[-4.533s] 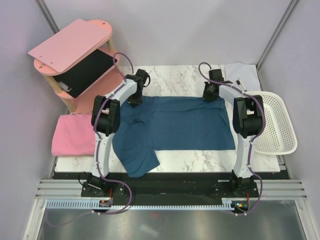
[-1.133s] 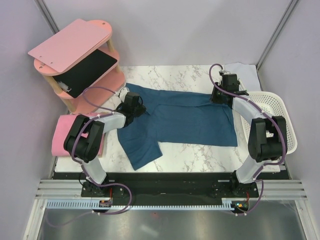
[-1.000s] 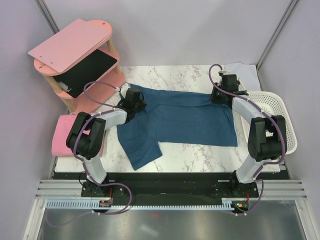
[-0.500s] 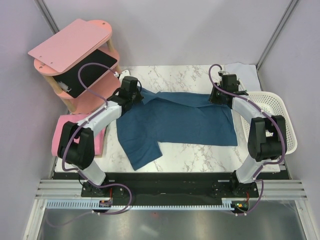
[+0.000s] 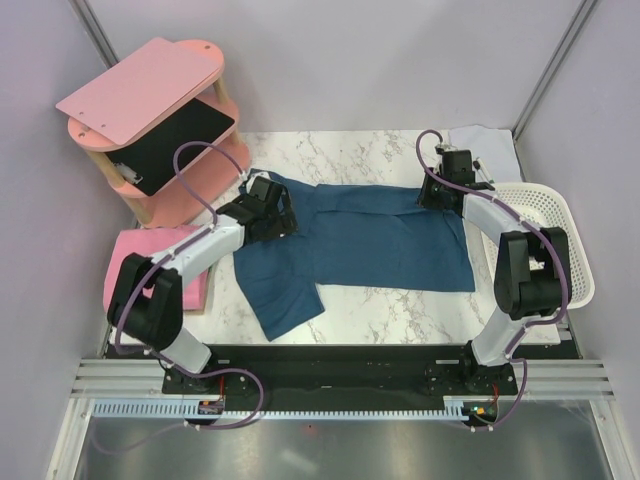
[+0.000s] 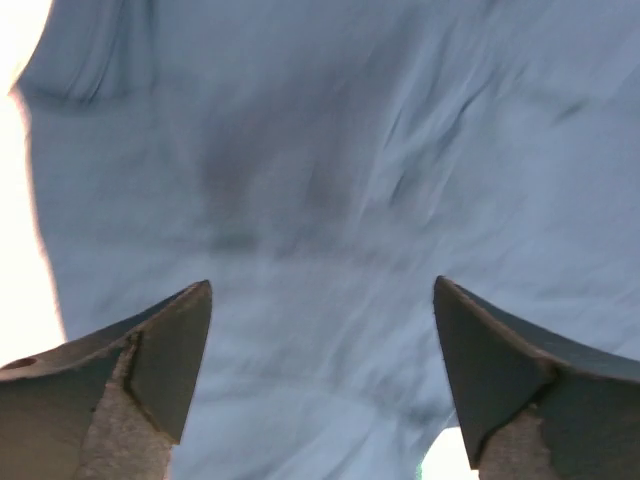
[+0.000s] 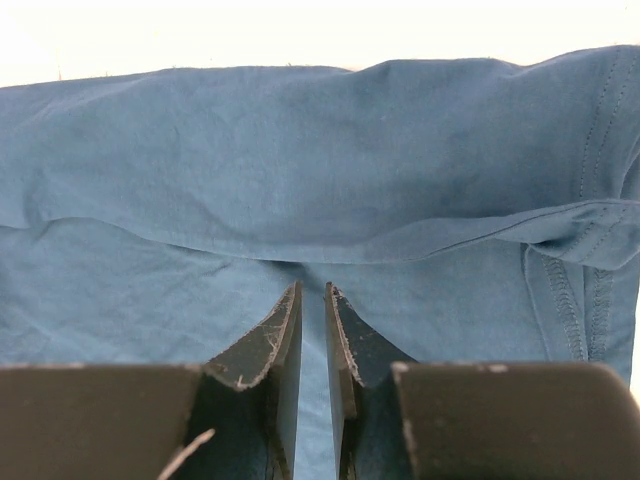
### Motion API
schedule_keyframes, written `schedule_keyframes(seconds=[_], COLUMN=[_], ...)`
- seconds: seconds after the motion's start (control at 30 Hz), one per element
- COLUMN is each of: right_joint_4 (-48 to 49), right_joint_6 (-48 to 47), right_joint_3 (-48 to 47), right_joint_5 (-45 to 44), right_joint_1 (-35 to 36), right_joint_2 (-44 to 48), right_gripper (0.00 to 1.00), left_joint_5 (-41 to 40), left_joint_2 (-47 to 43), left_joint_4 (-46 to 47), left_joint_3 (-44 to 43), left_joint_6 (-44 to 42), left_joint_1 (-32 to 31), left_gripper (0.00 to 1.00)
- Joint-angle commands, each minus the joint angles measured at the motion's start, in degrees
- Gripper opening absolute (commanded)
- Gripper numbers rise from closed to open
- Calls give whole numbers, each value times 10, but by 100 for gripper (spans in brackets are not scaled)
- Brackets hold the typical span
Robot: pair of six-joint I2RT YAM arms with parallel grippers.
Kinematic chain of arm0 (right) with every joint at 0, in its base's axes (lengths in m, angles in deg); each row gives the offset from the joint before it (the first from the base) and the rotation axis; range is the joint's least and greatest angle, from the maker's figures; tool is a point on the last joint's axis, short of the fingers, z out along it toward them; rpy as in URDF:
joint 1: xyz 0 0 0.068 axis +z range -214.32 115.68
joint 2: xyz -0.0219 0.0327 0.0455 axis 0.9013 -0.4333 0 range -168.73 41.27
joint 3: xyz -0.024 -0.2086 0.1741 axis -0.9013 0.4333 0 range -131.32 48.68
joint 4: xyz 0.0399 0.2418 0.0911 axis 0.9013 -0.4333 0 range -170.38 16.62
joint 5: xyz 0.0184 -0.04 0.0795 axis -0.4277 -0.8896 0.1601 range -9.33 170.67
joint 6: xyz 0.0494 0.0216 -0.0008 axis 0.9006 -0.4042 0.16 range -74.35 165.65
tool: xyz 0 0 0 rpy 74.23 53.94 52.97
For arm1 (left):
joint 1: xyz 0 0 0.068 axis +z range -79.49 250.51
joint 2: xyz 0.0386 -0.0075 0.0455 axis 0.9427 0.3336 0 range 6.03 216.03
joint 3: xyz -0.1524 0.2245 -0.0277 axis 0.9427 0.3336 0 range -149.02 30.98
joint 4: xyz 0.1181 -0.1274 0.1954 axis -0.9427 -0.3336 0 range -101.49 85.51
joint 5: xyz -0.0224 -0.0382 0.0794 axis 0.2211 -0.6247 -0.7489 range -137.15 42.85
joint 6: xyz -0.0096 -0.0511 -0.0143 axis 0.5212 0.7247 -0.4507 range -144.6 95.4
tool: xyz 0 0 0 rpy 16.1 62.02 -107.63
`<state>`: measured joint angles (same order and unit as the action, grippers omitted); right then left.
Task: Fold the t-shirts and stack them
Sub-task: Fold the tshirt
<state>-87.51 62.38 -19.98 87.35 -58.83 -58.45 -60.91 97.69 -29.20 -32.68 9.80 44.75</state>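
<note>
The blue shirt [image 5: 370,235] lay spread on the table [image 5: 400,310], its long axis running left to right, and the pink shirt [image 5: 140,245] sat folded at the table's left edge. The left gripper [image 5: 272,215] hung over the blue shirt's far-left corner, jaws wide apart and empty, with cloth directly beneath. The right gripper [image 5: 438,190] sat at the far-right corner, jaws nearly together and empty above the cloth. The loose end lay under the left arm, so the next grasp was probably straight down.
</note>
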Motion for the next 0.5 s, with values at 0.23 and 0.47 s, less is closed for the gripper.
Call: schedule_keyframes(seconds=[0.23, 0.47], right_joint_4=[-2, -21], right_joint_6=[2, 22], right_joint_3=[-3, 37], right_joint_5=[-32, -105], right_joint_1=[-1, -11], right_joint_2=[-10, 48], right_gripper=[22, 52], left_joint_5=[-80, -34], left_joint_2=[-70, -79], left_joint_4=[-26, -35], left_joint_3=[33, 67], left_joint_6=[-28, -32], left_joint_1=[-17, -32], left_gripper=[100, 100])
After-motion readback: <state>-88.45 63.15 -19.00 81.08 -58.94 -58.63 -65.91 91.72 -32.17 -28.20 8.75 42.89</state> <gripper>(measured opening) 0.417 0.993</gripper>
